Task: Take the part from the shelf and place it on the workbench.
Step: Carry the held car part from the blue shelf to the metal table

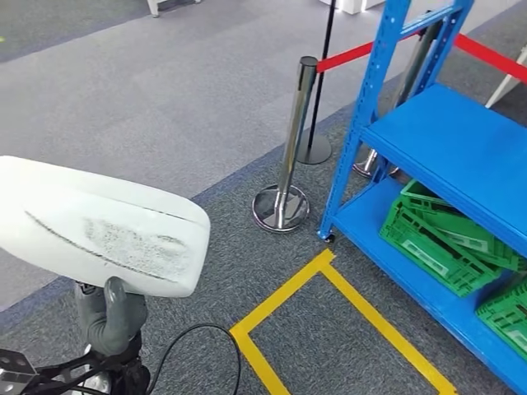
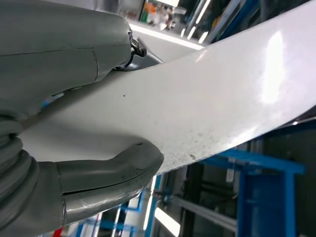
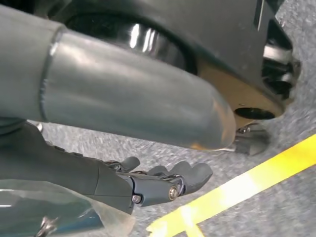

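The left hand (image 1: pixel 110 317) grips a smooth, curved white part (image 1: pixel 100 226), speckled grey on its face, its fingers (image 2: pixel 111 173) pinching the glossy edge above grey carpet (image 1: pixel 186 90). The right hand (image 3: pixel 149 185) hangs with fingers loosely spread, holding nothing, over yellow floor tape (image 3: pixel 238 187). A blue metal shelf (image 1: pixel 459 140) stands nearby.

head: high, looking down at floor, shelf (image 1: pixel 447 140) | wrists: close behind hands; right perhaps shares yellow tape (image 3: pixel 238 190)

Grey carpet floor (image 1: pixel 186 90) under me, yellow tape lines (image 1: pixel 348 300) marking a corner on it. Two chrome stanchion bases (image 1: pixel 281 206) stand there. My blue shelf (image 1: pixel 459 144) beside them carries green crates (image 1: pixel 445 234) on its lower level.
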